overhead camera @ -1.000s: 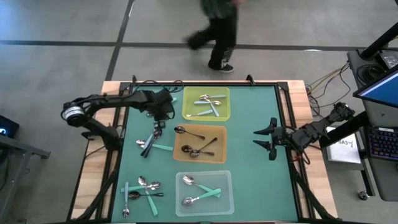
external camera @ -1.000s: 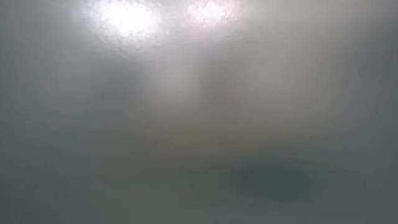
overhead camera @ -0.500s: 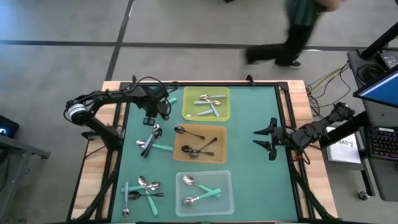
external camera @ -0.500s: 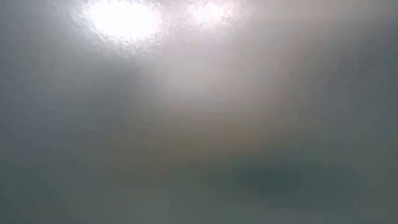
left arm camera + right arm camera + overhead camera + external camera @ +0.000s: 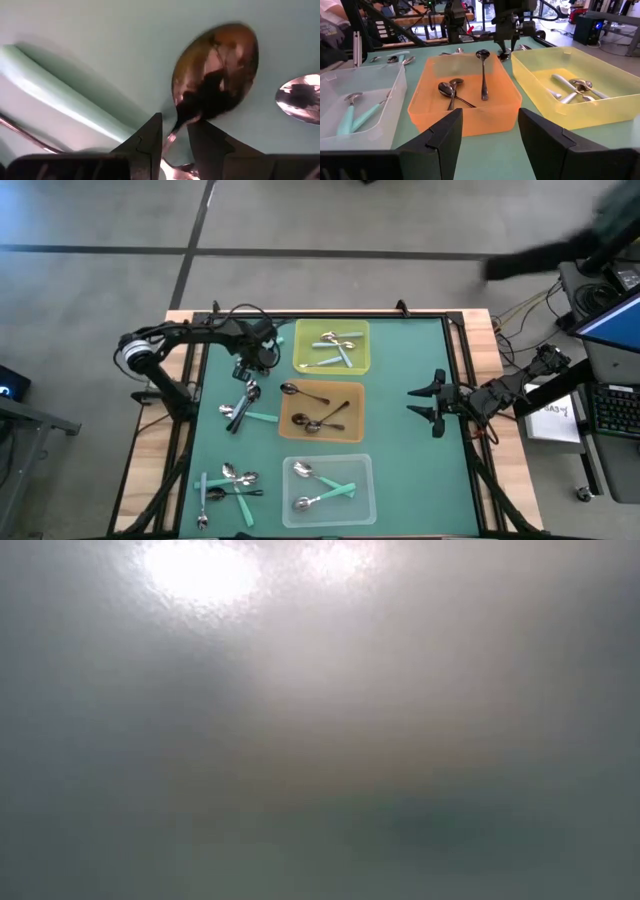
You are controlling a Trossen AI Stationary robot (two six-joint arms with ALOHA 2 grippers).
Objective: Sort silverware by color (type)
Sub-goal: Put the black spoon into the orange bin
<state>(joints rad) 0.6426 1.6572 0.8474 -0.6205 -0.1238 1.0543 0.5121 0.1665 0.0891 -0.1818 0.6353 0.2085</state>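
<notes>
The left end effector [image 5: 174, 137] is still open at the neck of a dark spoon [image 5: 217, 70] on the green worktop [image 5: 400, 430], beside the yellow tray [image 5: 300, 360]. It should grip it and carry it level to the orange tray [image 5: 352, 430]. The right end effector [image 5: 418, 402] is waiting wide.

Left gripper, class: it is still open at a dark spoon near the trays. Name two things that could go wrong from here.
1. The left gripper is about to pinch the dark spoon only by its thin neck, so it might pivot or slip out.
2. The yellow tray, the one nearest the gripper, holds teal-handled and silver pieces, while dark spoons lie in the orange tray; a drop there would likely mis-sort it.
</notes>
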